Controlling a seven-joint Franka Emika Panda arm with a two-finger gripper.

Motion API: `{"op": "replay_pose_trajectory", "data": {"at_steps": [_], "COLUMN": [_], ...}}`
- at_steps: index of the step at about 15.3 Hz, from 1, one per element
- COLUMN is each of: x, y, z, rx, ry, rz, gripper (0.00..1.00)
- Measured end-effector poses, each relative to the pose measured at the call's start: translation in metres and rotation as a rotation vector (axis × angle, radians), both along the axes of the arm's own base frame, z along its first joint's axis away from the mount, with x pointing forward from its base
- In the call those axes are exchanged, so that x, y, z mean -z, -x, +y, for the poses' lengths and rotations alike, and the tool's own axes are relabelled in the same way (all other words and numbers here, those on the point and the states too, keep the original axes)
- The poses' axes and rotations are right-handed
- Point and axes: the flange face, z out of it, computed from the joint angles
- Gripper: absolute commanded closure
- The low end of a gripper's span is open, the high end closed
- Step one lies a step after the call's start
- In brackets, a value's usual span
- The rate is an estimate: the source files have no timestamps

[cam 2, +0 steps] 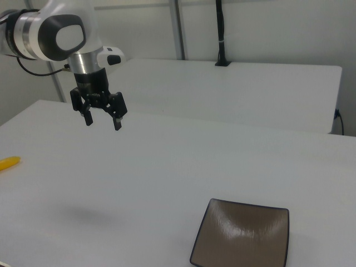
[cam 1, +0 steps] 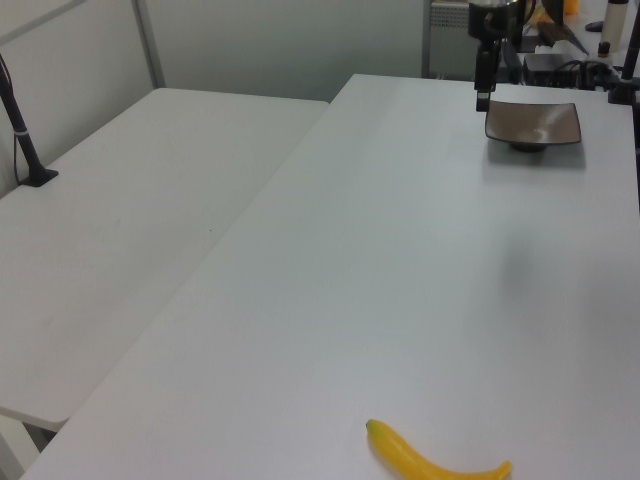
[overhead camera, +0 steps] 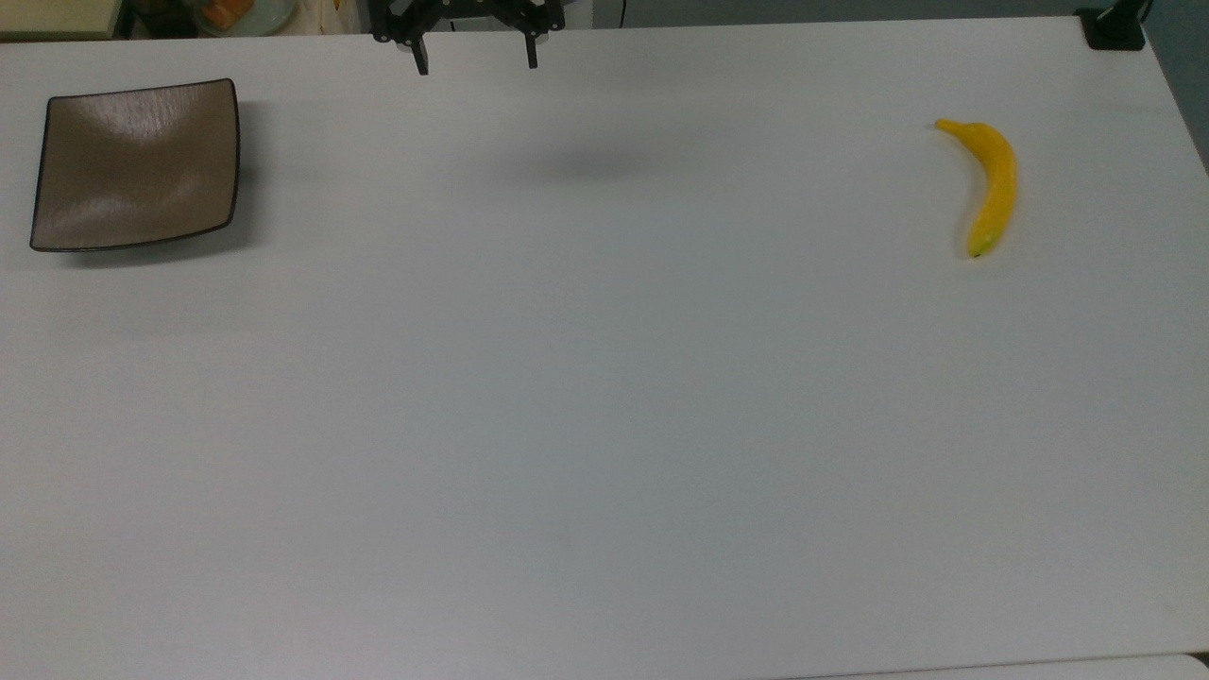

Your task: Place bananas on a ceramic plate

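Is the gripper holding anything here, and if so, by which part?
Nothing is held. The gripper hangs open above the table; the banana lies on it, far from the plate.

A broad white table (overhead camera: pixel 604 397) fills the foreground, a second white table (cam 1: pixel 130 230) abuts it at nine o'clock in the left view, pale panelled walls (cam 2: pixel 267 28) stand behind, and a black post (cam 2: pixel 221 33) rises at twelve o'clock in the right view.

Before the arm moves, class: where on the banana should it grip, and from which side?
Likely the middle of the banana, from above: it lies flat on the white table, thickest mid-curve, both long sides free. The open pincer should straddle its width.
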Motion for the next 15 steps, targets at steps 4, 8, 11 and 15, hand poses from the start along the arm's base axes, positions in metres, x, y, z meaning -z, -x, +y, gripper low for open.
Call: {"op": "replay_pose_trajectory", "data": {"at_steps": [4,8,11,15], "x": [0.000,0.004,0.011,0.028], "y": [0.000,0.002,0.002,0.000], "z": [0.005,0.031,0.055,0.118], "rx": [0.039,0.081,0.100,0.141], "ry": [0.001,-0.008,-0.034,-0.050], "rz": [0.001,0.010,0.029,0.009], "gripper": [0.00,0.00,0.00,0.00]}}
